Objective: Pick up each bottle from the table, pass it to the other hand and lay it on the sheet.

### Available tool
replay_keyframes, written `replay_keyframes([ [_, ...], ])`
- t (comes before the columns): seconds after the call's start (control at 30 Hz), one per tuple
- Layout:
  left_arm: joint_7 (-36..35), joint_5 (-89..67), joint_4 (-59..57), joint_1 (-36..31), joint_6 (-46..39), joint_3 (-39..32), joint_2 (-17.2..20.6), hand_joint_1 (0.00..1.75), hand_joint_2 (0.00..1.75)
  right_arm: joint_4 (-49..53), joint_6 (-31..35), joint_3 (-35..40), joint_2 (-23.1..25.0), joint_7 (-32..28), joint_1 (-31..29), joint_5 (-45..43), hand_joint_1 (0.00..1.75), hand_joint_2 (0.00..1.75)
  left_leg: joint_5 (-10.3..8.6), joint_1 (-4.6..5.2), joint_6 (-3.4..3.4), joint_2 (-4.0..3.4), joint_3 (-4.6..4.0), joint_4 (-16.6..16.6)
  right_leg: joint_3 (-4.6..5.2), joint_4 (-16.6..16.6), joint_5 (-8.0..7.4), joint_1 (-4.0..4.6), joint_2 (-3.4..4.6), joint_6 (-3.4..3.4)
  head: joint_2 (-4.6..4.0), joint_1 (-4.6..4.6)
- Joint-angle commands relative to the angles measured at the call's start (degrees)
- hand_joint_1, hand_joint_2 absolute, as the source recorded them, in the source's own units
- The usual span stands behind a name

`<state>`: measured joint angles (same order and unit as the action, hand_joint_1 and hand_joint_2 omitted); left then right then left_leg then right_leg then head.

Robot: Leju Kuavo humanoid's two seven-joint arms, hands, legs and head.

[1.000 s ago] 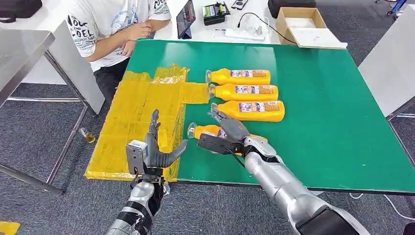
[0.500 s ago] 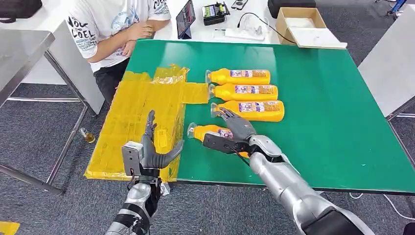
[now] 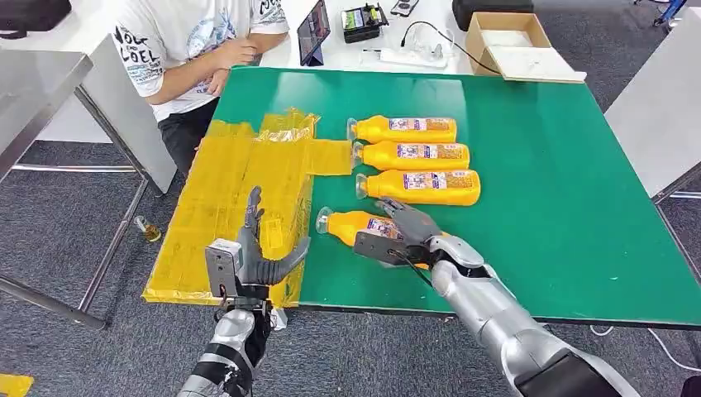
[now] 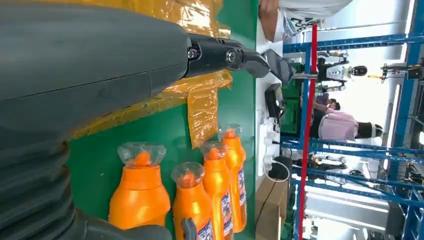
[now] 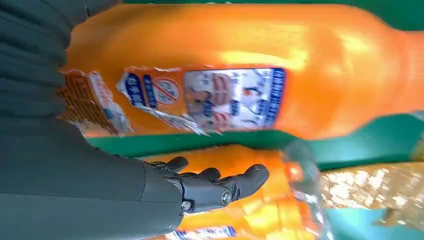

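bottles [image 3: 411, 157] orange | sheet [image 3: 240, 198] yellow | table [image 3: 562, 190] green

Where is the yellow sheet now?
In the head view, the yellow sheet covers the green table's left side, beside the bottle caps, under the left hand.

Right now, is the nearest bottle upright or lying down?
Lying down: the nearest bottle rests on its side on the green table, cap toward the yellow sheet.
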<state>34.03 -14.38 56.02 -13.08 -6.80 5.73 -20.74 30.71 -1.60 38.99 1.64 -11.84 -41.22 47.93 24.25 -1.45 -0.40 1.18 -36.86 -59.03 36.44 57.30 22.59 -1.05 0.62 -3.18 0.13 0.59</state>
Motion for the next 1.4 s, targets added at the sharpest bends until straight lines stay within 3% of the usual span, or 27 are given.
replay_keyframes([
  [0.03, -0.3, 0.1, -1.9, -0.3, 0.3, -0.2, 0.7, 0.0, 1.75, -5.6, -0.9, 1.2, -0.9, 0.8, -2.9, -0.1, 0.0, 1.75, 0.06, 0.04, 0.09, -0.09, 0.23, 0.1, -0.22, -0.1, 0.06, 0.01, -0.03, 0.09, 0.0, -0.02],
  [0.23, -0.4, 0.0, -1.8, -0.1, 0.2, -0.2, 0.7, 0.0, 1.75, -5.5, -1.1, 1.4, -1.7, 0.9, -3.1, -0.1, 0.0, 1.75, 0.04, 0.02, 0.08, -0.05, 0.19, 0.1, -0.19, -0.1, 0.04, 0.01, -0.05, 0.08, 0.0, 0.0],
  [0.27, -0.4, 0.0, -1.5, 0.1, 0.4, -0.1, 0.7, 0.0, 1.75, -5.3, -1.6, 1.8, -2.0, 1.3, -3.1, 0.0, 0.0, 1.75, 0.13, 0.03, 0.17, -0.15, 0.55, 0.1, -0.54, -0.2, 0.12, 0.06, -0.07, 0.18, 0.0, -0.02],
  [0.37, -0.4, 0.0, -1.5, 0.1, 0.4, -0.1, 0.7, 0.0, 1.75, -5.3, -1.6, 1.8, -2.1, 1.3, -3.2, 0.0, 0.0, 1.75, 0.03, 0.05, 0.08, -0.06, 0.17, 0.1, -0.17, 0.0, 0.04, -0.01, -0.04, 0.07, 0.0, -0.02],
  [0.47, -0.6, 0.1, -1.7, 0.0, 0.3, 0.1, 0.7, 0.0, 1.75, -5.4, -2.4, 2.4, -2.4, 1.6, -3.4, -0.3, 0.0, 1.75, 0.03, 0.03, 0.07, -0.06, 0.17, 0.1, -0.16, 0.0, 0.04, 0.0, -0.03, 0.08, 0.0, -0.02],
  [0.5, -0.6, 0.1, -1.8, -0.1, 0.3, 0.1, 0.7, 0.0, 1.75, -5.6, -3.0, 2.4, -2.5, 1.6, -3.6, -0.6, 0.0, 1.75, 0.13, 0.03, 0.15, -0.17, 0.52, 0.1, -0.5, -0.1, 0.11, 0.05, -0.04, 0.18, 0.0, 0.0],
  [0.67, -0.5, 0.4, -2.2, -0.4, 0.3, 0.5, 0.7, 0.0, 1.75, -6.1, -5.8, 3.5, -3.8, 0.8, -4.8, -1.2, 0.0, 1.75, 0.02, 0.04, 0.07, -0.03, 0.15, 0.1, -0.14, 0.0, 0.03, -0.01, -0.06, 0.07, 0.0, 0.0],
  [0.8, -0.5, 0.4, -2.3, -0.4, 0.2, 0.5, 0.7, 0.0, 1.75, -6.0, -6.2, 3.6, -4.2, 0.6, -5.1, -1.3, 0.0, 1.75, 0.02, 0.03, 0.07, -0.03, 0.12, 0.0, -0.12, 0.0, 0.03, -0.01, -0.05, 0.05, 0.0, 0.0],
  [0.83, -0.5, 0.4, -2.3, -0.4, 0.2, 0.5, 0.7, 0.0, 1.75, -6.0, -6.2, 3.6, -4.2, 0.6, -5.1, -1.3, 0.0, 1.75, 0.13, 0.04, 0.17, -0.13, 0.49, 0.1, -0.49, -0.1, 0.12, 0.04, -0.07, 0.16, 0.0, 0.0],
  [0.9, -0.5, 0.4, -2.3, -0.4, 0.2, 0.5, 0.7, 0.0, 1.75, -6.0, -6.2, 3.6, -4.2, 0.6, -5.1, -1.3, 0.0, 1.75, 0.02, 0.04, 0.06, -0.03, 0.12, 0.0, -0.11, 0.0, 0.02, -0.01, -0.05, 0.06, 0.0, 0.0],
  [1.03, -0.5, 0.4, -2.2, -0.3, 0.2, 0.3, 0.7, 0.0, 1.75, -5.6, -6.3, 3.9, -4.3, 0.6, -5.0, -1.4, 0.0, 1.75, 0.06, 0.04, 0.1, -0.1, 0.27, 0.1, -0.25, -0.1, 0.06, 0.0, -0.04, 0.11, 0.0, 0.0],
  [1.4, -0.5, 0.4, -0.8, 1.0, 0.0, -0.4, 0.7, 0.0, 1.75, 1.7, -10.1, 8.2, -10.3, 0.7, -6.0, -4.4, 0.0, 1.75, 0.1, 0.07, 0.13, -0.13, 0.26, 0.0, -0.26, 0.0, 0.07, -0.02, -0.01, 0.1, 0.0, 0.0],
])
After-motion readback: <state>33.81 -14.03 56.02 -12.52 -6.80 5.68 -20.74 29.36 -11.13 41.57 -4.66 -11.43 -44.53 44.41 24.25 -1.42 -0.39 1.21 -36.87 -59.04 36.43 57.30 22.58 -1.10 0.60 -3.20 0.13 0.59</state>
